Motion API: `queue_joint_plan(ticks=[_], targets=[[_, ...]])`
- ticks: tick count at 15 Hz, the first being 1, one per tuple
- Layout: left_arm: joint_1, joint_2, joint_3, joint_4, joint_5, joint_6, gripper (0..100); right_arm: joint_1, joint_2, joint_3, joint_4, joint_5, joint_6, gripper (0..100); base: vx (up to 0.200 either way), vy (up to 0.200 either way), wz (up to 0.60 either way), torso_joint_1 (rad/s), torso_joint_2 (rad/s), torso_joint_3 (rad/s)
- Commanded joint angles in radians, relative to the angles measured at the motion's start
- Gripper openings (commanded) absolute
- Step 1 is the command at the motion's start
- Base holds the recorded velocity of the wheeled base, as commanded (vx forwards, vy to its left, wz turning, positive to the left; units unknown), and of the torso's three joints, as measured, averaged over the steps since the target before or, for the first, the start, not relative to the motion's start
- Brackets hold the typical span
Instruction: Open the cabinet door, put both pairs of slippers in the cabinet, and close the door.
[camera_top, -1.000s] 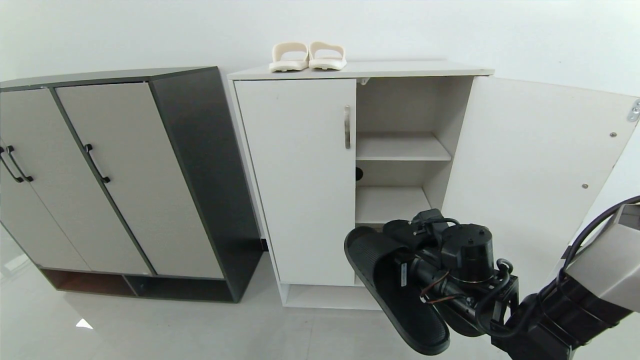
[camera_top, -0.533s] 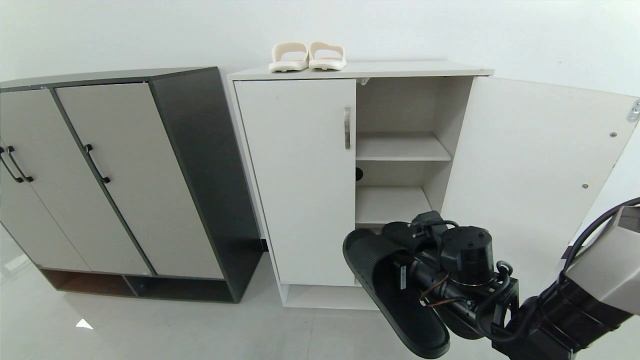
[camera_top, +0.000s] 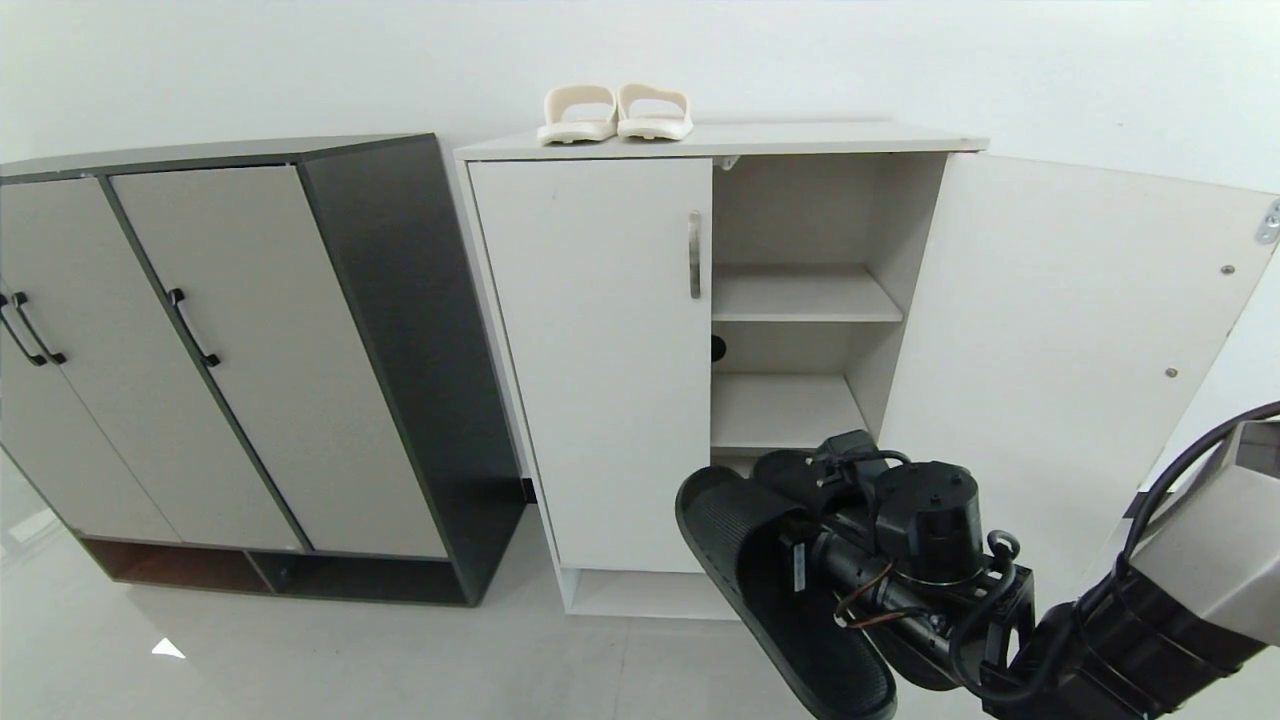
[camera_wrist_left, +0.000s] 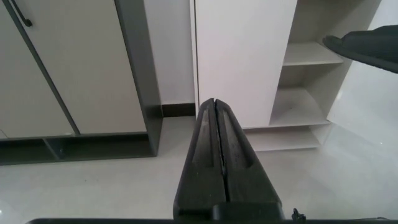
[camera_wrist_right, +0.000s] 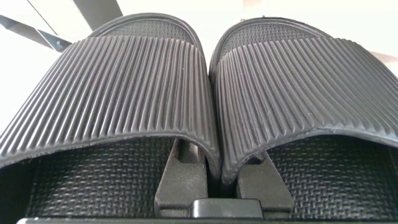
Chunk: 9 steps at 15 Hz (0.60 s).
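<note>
Right tool (camera_wrist_right: 214, 180) grips black slippers (camera_top: 775, 585) by inner edges, before white cabinet (camera_top: 590, 360), right door (camera_top: 1050, 340) open. Left tool (camera_wrist_left: 215, 112) closed.

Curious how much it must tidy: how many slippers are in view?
4. Two cream slippers sit side by side atop the white cabinet; two black slippers are pinched together in the right gripper. More may hide behind the closed door.

Cream slippers (camera_top: 612, 120), seemingly touching, atop white cabinet (camera_top: 830, 136)
</note>
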<state>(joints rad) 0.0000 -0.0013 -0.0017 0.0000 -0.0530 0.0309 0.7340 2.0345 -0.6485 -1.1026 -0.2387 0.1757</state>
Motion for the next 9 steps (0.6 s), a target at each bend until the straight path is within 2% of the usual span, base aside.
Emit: queue_joint_plan(ticks=[1, 3, 4, 6, 7, 8, 9], targets=[[0.000, 0.003, 0.000, 0.000, 0.001, 0.000, 0, 0.015, 0.001, 0.000, 0.000, 0.001, 0.002, 0, 0.000, -0.200, 0.00, 0.002, 0.01, -0.002], [0.000, 0.003, 0.000, 0.000, 0.001, -0.002, 0, 0.036, 0.006, -0.006, 0.010, -0.004, 0.007, 0, 0.000, -0.200, 0.00, 0.007, 0.00, -0.002], [0.000, 0.003, 0.000, 0.000, 0.002, -0.003, 0, 0.067, 0.010, -0.043, 0.061, -0.019, 0.024, 0, 0.000, 0.000, 0.00, 0.000, 0.00, 0.000], [0.000, 0.003, 0.000, 0.000, 0.002, -0.006, 0, 0.139, 0.018, -0.160, 0.268, -0.093, 0.148, 0, 0.000, 0.000, 0.00, 0.000, 0.00, 0.000], [0.000, 0.003, 0.000, 0.000, 0.002, -0.006, 0, 0.166, 0.039, -0.244, 0.398, -0.166, 0.220, 0, 0.000, 0.000, 0.00, 0.000, 0.00, 0.000], [0.000, 0.003, 0.000, 0.000, 0.002, -0.006, 0, 0.177, 0.075, -0.315, 0.467, -0.231, 0.275, 0, 0.000, 0.000, 0.00, 0.000, 0.00, 0.000], [0.000, 0.003, 0.000, 0.000, 0.002, -0.006, 0, 0.177, 0.092, -0.335, 0.478, -0.251, 0.289, 0, 0.000, 0.000, 0.00, 0.000, 0.00, 0.000]])
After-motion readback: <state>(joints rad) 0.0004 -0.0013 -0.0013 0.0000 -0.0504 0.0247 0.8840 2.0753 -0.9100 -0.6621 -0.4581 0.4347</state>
